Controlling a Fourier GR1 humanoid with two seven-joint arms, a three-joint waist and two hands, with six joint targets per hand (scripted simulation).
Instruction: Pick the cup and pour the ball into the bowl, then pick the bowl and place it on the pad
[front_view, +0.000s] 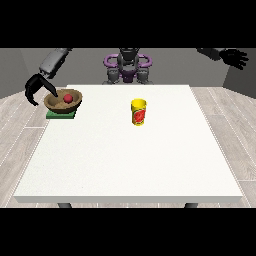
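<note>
— Robot hand first: which one sits closest to your work?

— Look at the robot hand at the view's left (36, 89). You have it at the rim of the bowl (63, 101), with its dark fingers (50, 90) curved down towards the near-left edge and the thumb side hanging apart from them, off the bench's left border. From this view you cannot tell whether the fingers pinch the rim or only reach over it.

— Now take me from the near edge backwards.

— Your near half of the white bench (130, 170) carries nothing to report. Further back, around the middle, you see the yellow cup (139, 112) standing upright with a red label on its side, well apart from the bowl.

— And the ball?

— You find the red ball (67, 98) lying inside the brown bowl, near its centre. The bowl rests on the green pad (61, 114), whose front edge shows beneath it, at the bench's far-left corner.

— What about the other side?

— Your robot hand at the view's right (236, 57) hangs high, beyond the bench's far-right corner, with fingers spread apart and holding nothing. Farthest back you see the robot's torso (128, 67) behind the far edge.
</note>
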